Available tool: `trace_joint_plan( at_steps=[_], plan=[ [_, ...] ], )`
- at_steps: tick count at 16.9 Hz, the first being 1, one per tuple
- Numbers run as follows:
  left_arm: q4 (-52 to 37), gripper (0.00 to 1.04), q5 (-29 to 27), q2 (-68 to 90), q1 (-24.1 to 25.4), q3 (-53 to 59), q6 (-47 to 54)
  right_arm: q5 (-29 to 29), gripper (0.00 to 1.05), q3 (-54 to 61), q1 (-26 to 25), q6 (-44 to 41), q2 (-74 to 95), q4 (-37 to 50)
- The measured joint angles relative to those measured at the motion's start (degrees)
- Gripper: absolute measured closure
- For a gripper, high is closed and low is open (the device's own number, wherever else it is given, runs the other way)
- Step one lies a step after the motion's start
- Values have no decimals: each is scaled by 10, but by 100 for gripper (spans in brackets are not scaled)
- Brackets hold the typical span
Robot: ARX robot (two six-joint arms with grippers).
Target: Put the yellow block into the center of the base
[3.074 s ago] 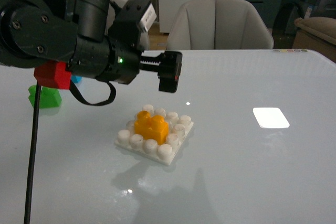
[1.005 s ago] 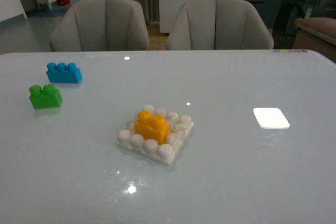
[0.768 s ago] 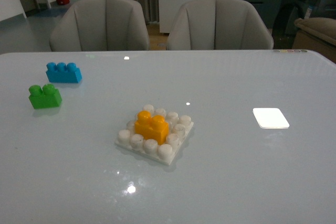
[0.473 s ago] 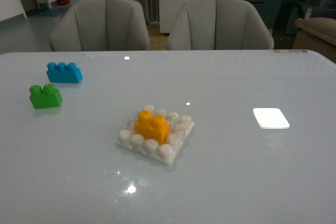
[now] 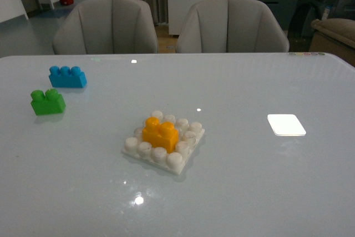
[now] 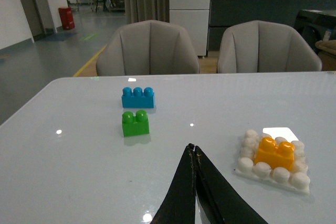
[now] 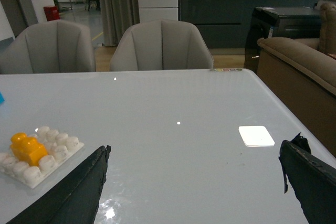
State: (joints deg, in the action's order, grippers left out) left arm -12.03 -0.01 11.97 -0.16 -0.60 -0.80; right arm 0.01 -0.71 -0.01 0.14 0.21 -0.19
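The yellow block sits seated among the studs in the middle of the off-white base, near the table's centre. Both show again in the left wrist view, block on base, and in the right wrist view, block on base. No arm appears in the front view. My left gripper is shut with nothing in it, held above the table short of the base. My right gripper stands wide open and empty, well away from the base.
A green two-stud brick and a blue three-stud brick lie at the table's far left. A flat white rectangle lies on the right. Two grey chairs stand behind the table.
The left arm, which filled the upper left of the front view about three seconds ago, has pulled out of it. The block and base have not moved over the last second.
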Motion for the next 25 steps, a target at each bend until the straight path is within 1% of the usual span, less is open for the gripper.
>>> trace_joint_plan(
  at_steps=[1,2,5,9,10,11,13,17,25],
  plan=[
    [44,103,0,-36,0,-1,0,0,6,0,0,0,0,0],
    [128,103,0,-97,0,0,0,0,6,0,0,0,0,0],
    [113,103,0,-115,0,0,0,0,6,0,0,0,0,0],
    [122,103,0,-114,0,0,0,0,6,0,0,0,0,0],
    [122,79,0,-114,0,0,0,0,6,0,0,0,0,0],
    [122,70,0,-114,0,0,0,0,6,0,0,0,0,0],
    [122,45,0,-115,0,0,0,0,6,0,0,0,0,0],
    [122,7,0,-114,0,0,0,0,6,0,0,0,0,0],
    [122,7,0,-114,0,0,1,0,6,0,0,0,0,0]
  ],
)
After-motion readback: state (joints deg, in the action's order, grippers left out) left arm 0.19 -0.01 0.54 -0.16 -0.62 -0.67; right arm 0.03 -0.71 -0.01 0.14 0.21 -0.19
